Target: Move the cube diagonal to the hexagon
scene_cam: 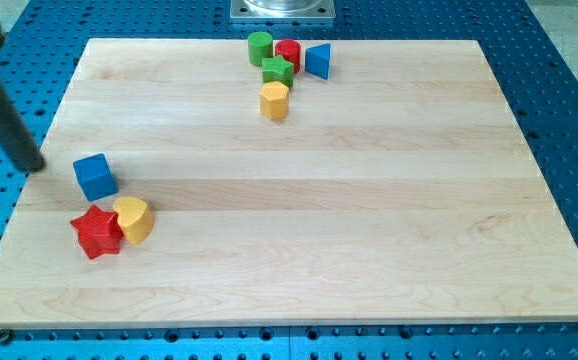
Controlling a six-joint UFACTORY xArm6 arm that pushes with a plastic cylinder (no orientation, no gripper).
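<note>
A blue cube (95,176) sits near the board's left edge. A yellow hexagon (274,101) lies near the view's top centre, just below a green star-like block (277,70). My tip (34,166) is off the board's left edge, to the left of the blue cube with a gap between them. The rod slants up to the view's top left.
A red star (97,233) and a yellow rounded block (134,219) touch below the cube. A green cylinder (260,47), a red cylinder (288,53) and a blue triangle (318,61) cluster at the top. The wooden board (369,220) lies on a blue perforated table.
</note>
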